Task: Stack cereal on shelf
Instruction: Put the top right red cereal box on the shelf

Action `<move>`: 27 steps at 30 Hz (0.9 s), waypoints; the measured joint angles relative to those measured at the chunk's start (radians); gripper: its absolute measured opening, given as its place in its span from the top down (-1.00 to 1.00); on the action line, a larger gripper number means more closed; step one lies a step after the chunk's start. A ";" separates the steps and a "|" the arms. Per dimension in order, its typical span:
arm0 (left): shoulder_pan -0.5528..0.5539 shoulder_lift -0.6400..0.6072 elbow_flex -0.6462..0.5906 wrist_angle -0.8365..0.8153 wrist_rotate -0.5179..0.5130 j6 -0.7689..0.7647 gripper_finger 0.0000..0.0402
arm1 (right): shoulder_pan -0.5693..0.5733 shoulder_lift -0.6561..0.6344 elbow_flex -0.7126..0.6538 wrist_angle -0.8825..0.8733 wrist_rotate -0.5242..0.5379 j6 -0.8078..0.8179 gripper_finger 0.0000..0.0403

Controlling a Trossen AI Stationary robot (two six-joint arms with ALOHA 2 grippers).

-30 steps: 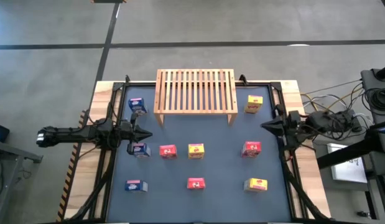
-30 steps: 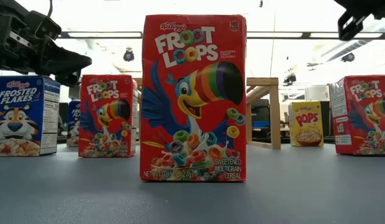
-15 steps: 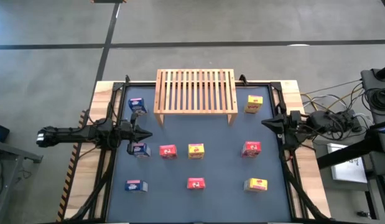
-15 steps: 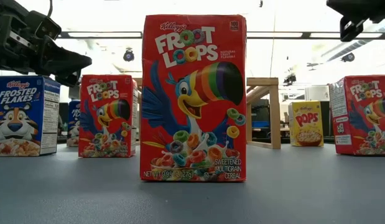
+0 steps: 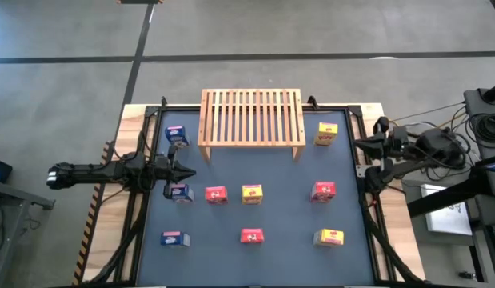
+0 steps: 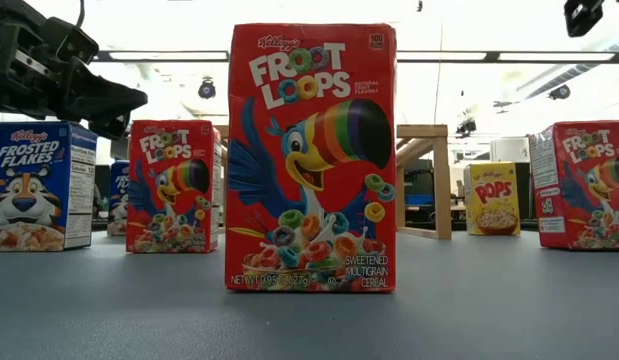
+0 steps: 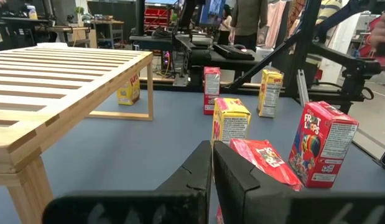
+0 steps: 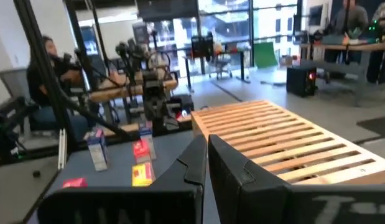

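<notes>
Nine small cereal boxes stand on the dark mat: blue ones at the left (image 5: 176, 134) (image 5: 178, 192) (image 5: 175, 238), red ones (image 5: 217, 194) (image 5: 252, 235) (image 5: 324, 191), and yellow ones (image 5: 253, 193) (image 5: 326, 133) (image 5: 329, 237). The wooden slatted shelf (image 5: 251, 116) stands on its short legs at the far middle, with nothing on top. My left gripper (image 5: 191, 172) (image 7: 212, 163) hovers shut at the left edge, pointing level toward the boxes. My right gripper (image 5: 357, 145) (image 8: 206, 155) is shut, raised over the right edge, looking across at the shelf (image 8: 285, 143).
Cables and gear (image 5: 447, 148) lie beyond the table's right edge. The low view is filled by a red box (image 6: 311, 157) close to the camera. People and desks show in the room beyond the table (image 8: 49, 68).
My right gripper has risen and drawn back toward the table's right and far edges, tipping a little; it stays shut. In the low view it has climbed almost out of the top of the picture. The boxes and the shelf have not moved.
</notes>
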 joint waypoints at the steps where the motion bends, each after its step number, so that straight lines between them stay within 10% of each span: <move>1: 0.000 0.000 0.000 0.000 0.000 0.000 1.00 | 0.000 0.023 0.013 -0.021 0.008 0.000 0.96; 16: 0.000 0.000 0.000 0.000 0.000 0.000 1.00 | 0.097 0.472 0.192 -0.220 -0.098 0.207 0.96; 27: 0.000 0.000 0.000 0.000 0.000 0.000 1.00 | 0.571 0.505 0.125 -0.330 0.309 0.573 0.96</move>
